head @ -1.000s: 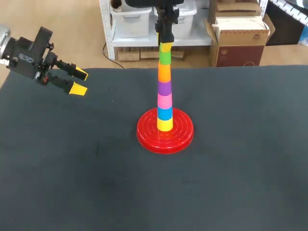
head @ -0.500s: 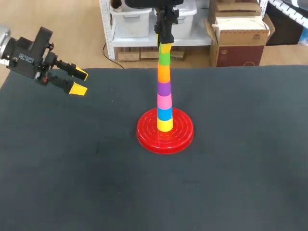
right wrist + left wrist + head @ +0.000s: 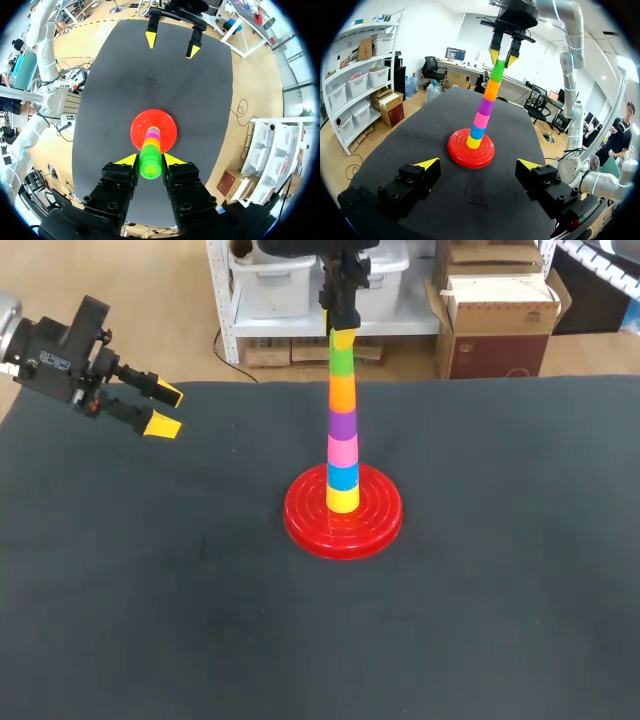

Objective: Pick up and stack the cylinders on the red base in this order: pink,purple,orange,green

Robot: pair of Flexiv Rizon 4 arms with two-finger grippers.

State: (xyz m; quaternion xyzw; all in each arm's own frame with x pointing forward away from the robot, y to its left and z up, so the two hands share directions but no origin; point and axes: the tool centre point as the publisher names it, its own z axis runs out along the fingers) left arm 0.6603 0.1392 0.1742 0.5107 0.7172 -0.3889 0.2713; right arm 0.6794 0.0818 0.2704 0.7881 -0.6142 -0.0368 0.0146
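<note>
Right gripper (image 3: 503,56) hangs at the top centre of the head view, set around the upper end of the green cylinder (image 3: 342,361). In its own wrist view the green top sits in the gap of the claw, closely flanked on both sides. I cannot tell whether the claw presses on it or stands just clear. Left gripper (image 3: 165,408) hangs in the upper left of the head view, over the table's far left corner and well apart from the stack. It is spread wide and holds nothing.

Dark grey cloth covers the table (image 3: 500,590). On it, just below the middle of the frame, lies the red base (image 3: 300,515), a round glossy disc with raised rings.

A single upright column stands on the middle of the base, each piece narrower than the one under it:
- yellow cylinder (image 3: 342,500), the lowest
- blue cylinder (image 3: 342,477)
- pink cylinder (image 3: 342,451)
- purple cylinder (image 3: 342,424)
- orange cylinder (image 3: 342,392)
- green cylinder, the topmost (and the slimmest)

The pieces touch one another and line up straight.

Against a second ago, the column, the base and the left gripper lie as they did. The right gripper also keeps its place at the green top, with no shift that I can make out.
</note>
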